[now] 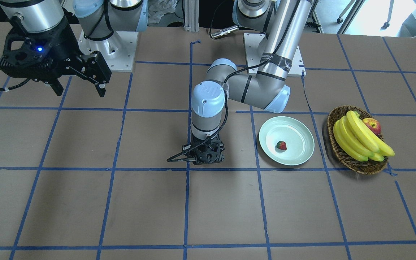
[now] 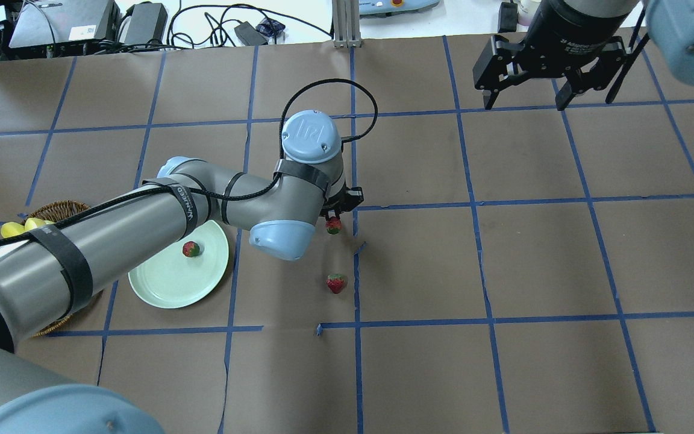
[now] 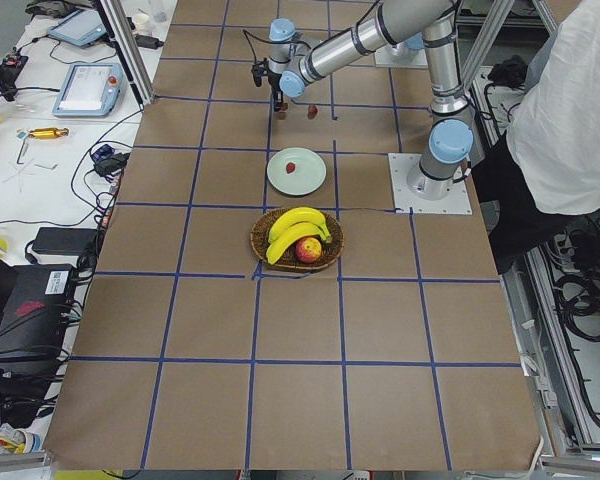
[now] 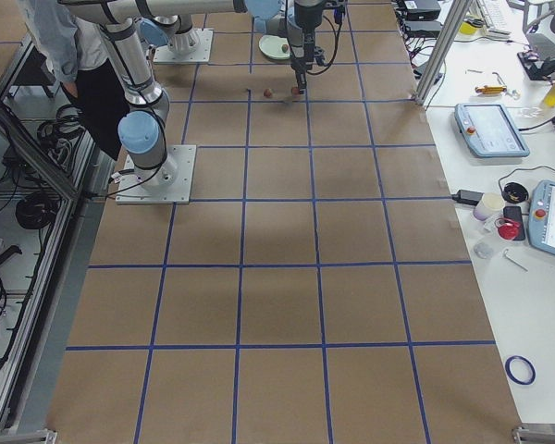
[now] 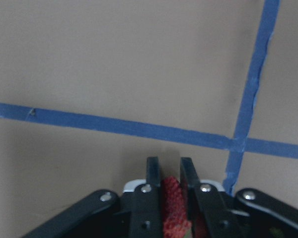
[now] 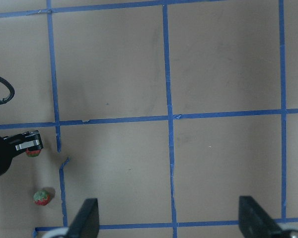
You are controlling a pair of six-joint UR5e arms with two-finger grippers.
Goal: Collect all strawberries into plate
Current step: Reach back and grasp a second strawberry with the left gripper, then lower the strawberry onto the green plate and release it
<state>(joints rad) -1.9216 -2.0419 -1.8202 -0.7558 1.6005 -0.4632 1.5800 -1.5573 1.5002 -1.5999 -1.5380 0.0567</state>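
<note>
Though hidden frontally, strawberry (image 5: 175,208) clamped in left end effector (image 5: 170,169), right end effector (image 2: 525,103) apart.

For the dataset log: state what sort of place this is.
Most likely a robotics lab cell: the left arm and right arm bolted onto a table gridded with blue tape, and a teach pendant on the side bench.
</note>
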